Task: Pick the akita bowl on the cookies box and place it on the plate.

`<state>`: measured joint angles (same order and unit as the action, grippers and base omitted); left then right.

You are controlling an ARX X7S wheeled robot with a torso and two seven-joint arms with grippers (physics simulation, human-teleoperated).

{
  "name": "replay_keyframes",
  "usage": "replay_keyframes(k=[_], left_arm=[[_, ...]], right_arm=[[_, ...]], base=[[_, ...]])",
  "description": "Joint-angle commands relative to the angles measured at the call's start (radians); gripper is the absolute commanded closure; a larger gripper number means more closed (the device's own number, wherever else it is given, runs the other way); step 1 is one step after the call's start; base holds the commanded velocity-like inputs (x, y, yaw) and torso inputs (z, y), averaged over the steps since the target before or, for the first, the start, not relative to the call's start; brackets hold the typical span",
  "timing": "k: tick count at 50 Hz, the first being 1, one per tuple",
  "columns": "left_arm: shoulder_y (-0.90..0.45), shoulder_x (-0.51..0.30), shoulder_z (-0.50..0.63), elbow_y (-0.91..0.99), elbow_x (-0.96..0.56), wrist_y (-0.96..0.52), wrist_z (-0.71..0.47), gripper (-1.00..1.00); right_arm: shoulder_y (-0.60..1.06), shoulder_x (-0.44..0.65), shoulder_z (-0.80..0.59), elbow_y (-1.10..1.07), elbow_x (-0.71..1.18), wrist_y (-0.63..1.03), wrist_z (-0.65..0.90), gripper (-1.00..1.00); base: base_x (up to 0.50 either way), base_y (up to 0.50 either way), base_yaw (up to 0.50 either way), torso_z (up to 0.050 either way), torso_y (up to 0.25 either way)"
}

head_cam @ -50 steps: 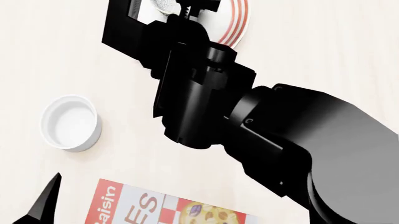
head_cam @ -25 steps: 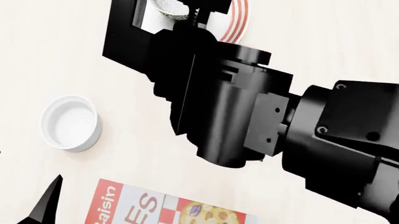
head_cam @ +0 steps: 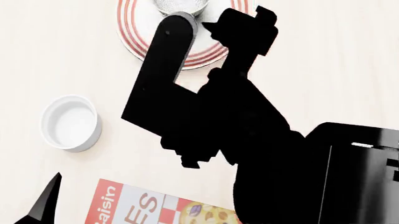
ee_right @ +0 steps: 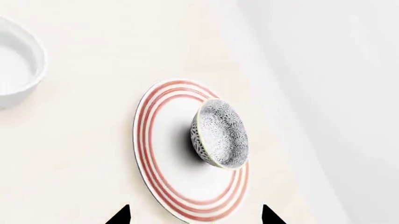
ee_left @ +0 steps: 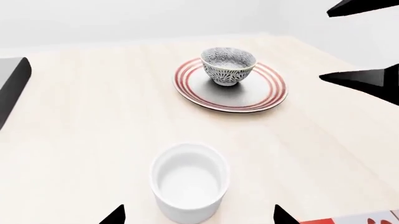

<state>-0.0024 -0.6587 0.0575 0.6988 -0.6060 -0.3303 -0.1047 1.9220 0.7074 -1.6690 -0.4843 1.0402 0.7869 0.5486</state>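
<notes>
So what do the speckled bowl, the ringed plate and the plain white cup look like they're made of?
All three read as glazed ceramic, though it's a render. The akita bowl has a dense grey-black pattern and a pale inside. The plate is smooth white with thin red painted rings. The white cup has thick walls with a soft, even sheen.

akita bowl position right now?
The akita bowl stands upright on the plate, toward its far edge rather than centred in the left wrist view. In the head view it is at the top, beyond the white cup, free of both grippers.

Right claw (ee_right: 193, 215) open, empty, arm stretched forward; left claw (ee_left: 198, 215) open, empty, low at left.
</notes>
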Motion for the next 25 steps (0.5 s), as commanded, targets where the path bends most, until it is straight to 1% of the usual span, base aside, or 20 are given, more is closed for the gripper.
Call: replay_keyframes(k=[1,4,7,9,10,13,14,18,19,23,25], left_arm=[[-0.002,0.005,-0.016,0.012,-0.025,0.000,-0.014,-1.00],[0.006,0.005,-0.021,0.021,-0.025,0.003,-0.020,-1.00],[0.025,0.005,-0.032,0.031,-0.019,0.018,-0.024,-1.00],[0.032,0.005,-0.040,0.038,-0.018,0.021,-0.031,-1.00],[0.042,0.004,-0.048,0.046,-0.018,0.028,-0.033,-1.00],[0.062,0.002,-0.057,0.062,-0.015,0.040,-0.035,-1.00],[0.076,0.004,-0.060,0.066,-0.002,0.053,-0.035,-1.00],[0.122,0.008,-0.086,0.079,0.003,0.090,-0.034,-1.00],[0.135,0.011,-0.096,0.081,0.008,0.103,-0.035,-1.00],[0.164,0.020,-0.122,0.087,0.023,0.142,-0.038,-1.00],[0.178,0.019,-0.135,0.099,0.020,0.151,-0.039,-1.00]], right_arm=[[-0.140,0.252,0.019,-0.271,-0.039,-0.175,0.143,-1.00],[-0.197,0.302,0.019,-0.267,-0.070,-0.258,0.155,-1.00],[-0.282,0.371,0.004,-0.296,-0.158,-0.375,0.198,-1.00],[-0.323,0.406,-0.001,-0.320,-0.182,-0.437,0.217,-1.00],[-0.355,0.429,-0.015,-0.345,-0.232,-0.461,0.251,-1.00],[-0.391,0.454,-0.032,-0.366,-0.267,-0.492,0.271,-1.00],[-0.423,0.480,-0.036,-0.375,-0.285,-0.550,0.290,-1.00],[-0.510,0.535,-0.062,-0.377,-0.368,-0.682,0.344,-1.00],[-0.545,0.553,-0.075,-0.383,-0.426,-0.717,0.389,-1.00],[-0.637,0.599,-0.107,-0.376,-0.542,-0.872,0.475,-1.00],[-0.660,0.612,-0.115,-0.370,-0.573,-0.911,0.499,-1.00]], base=[[0.00,0.00,0.00,0.000,0.000],[0.00,0.00,0.00,0.000,0.000],[0.00,0.00,0.00,0.000,0.000],[0.00,0.00,0.00,0.000,0.000],[0.00,0.00,0.00,0.000,0.000],[0.00,0.00,0.00,0.000,0.000],[0.00,0.00,0.00,0.000,0.000],[0.00,0.00,0.00,0.000,0.000],[0.00,0.00,0.00,0.000,0.000],[0.00,0.00,0.00,0.000,0.000],[0.00,0.00,0.00,0.000,0.000]])
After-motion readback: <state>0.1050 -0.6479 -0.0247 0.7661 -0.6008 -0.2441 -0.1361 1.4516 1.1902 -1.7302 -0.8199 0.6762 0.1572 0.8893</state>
